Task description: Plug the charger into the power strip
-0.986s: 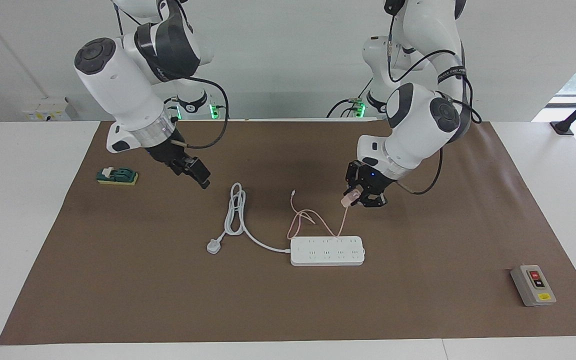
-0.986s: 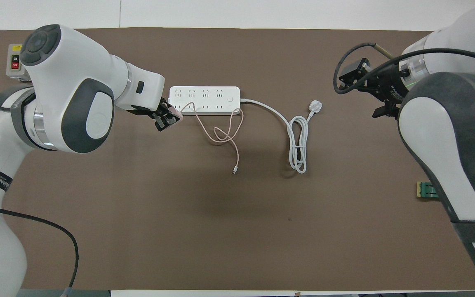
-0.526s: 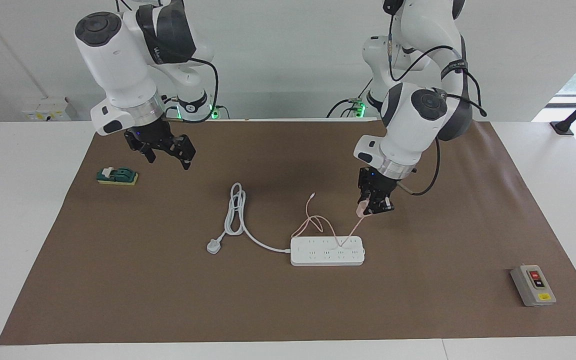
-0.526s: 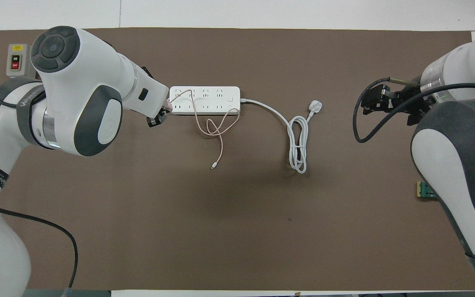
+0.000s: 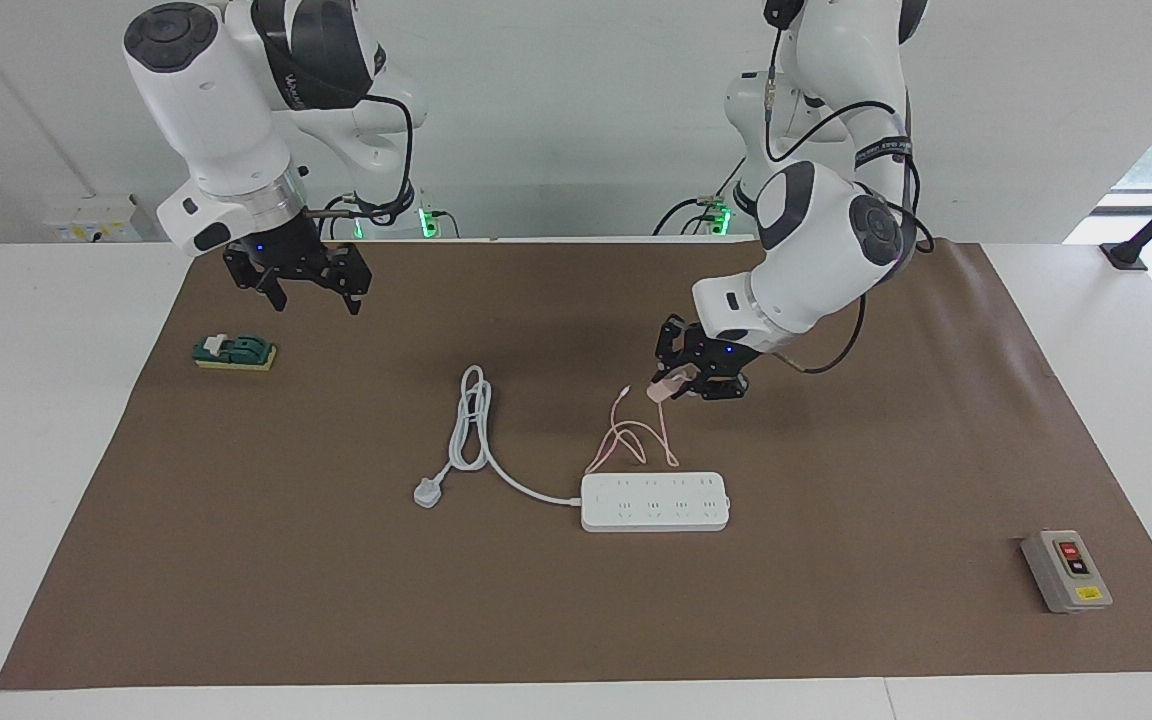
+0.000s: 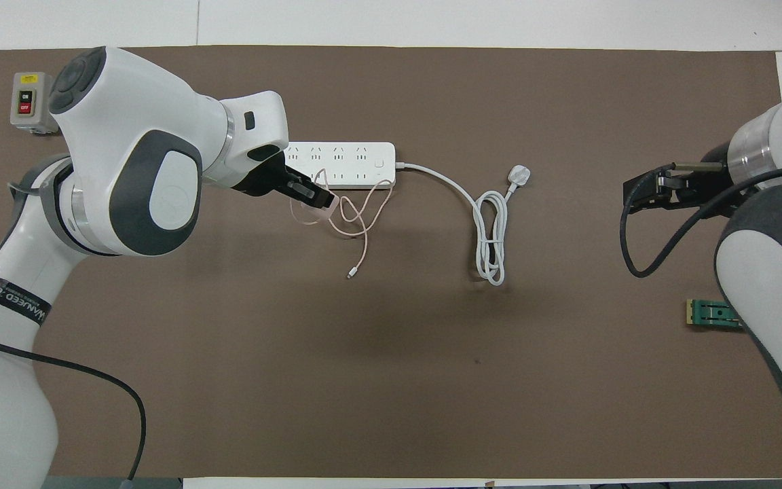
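The left gripper is clamped on the charger, holding it in the air over the brown mat, with its pink cable trailing down to loops lying just beside the power strip. The strip lies flat on the bench, farther from the robots than those loops. The right gripper is moving, fingers spread and empty, near the green block. To plug in well, the charger probably needs turning prongs-down, though its prongs cannot be made out, then squaring over one socket and pressing straight down, cable kept off the sockets.
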`<state>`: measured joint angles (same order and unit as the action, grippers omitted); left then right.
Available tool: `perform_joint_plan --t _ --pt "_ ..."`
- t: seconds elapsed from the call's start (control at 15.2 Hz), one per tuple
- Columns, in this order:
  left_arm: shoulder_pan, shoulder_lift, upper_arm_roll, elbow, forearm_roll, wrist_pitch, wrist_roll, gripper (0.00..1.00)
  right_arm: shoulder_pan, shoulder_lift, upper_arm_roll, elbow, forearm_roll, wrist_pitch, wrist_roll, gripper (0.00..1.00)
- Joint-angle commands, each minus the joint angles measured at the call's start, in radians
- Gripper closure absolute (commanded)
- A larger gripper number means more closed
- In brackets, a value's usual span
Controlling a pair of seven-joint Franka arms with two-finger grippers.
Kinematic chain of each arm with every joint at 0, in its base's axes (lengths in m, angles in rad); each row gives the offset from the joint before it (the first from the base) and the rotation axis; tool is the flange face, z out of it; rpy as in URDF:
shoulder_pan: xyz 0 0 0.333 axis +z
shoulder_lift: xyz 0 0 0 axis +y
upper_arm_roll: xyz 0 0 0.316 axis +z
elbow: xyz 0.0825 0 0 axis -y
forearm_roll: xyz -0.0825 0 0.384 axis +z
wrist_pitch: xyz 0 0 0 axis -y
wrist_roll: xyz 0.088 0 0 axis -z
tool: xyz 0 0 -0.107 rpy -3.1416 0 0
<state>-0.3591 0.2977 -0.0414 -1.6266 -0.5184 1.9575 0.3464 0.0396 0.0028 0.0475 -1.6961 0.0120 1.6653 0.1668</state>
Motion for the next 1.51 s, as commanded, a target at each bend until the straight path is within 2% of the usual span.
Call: perform_joint_plan --t 0.0,0.07,0.33,0.46,0.66,0.92,1.45 --pt "0.002 -0.025 0.015 -0.029 -0.025 0.008 -0.073 1.00 -0.049 -0.073 0.011 -0.095 -0.010 0.011 -0.053 0.00" --pt "0.002 -0.026 0.017 -0.041 -0.003 0.017 -0.045 1.00 -0.055 -0.087 0.011 -0.112 -0.009 0.011 -0.055 0.00" --pt "-0.009 -0.019 0.015 -0.059 0.285 0.135 0.266 1.00 -0.060 -0.176 0.012 -0.178 -0.009 0.005 -0.044 0.00" --pt "-0.011 -0.009 0.015 -0.067 0.383 0.213 0.398 1.00 -0.061 -0.181 0.012 -0.178 0.000 -0.001 -0.041 0.00" --pt "0.000 0.061 0.015 -0.072 0.498 0.409 0.635 1.00 -0.066 -0.164 0.012 -0.145 0.008 0.007 -0.030 0.00" --pt "0.003 0.155 0.015 -0.030 0.543 0.529 0.671 1.00 -0.067 -0.132 0.011 -0.083 0.006 -0.009 -0.029 0.00" --pt "-0.003 0.147 0.011 -0.056 0.537 0.430 0.669 1.00 -0.076 -0.133 0.011 -0.086 -0.010 -0.044 -0.053 0.00"
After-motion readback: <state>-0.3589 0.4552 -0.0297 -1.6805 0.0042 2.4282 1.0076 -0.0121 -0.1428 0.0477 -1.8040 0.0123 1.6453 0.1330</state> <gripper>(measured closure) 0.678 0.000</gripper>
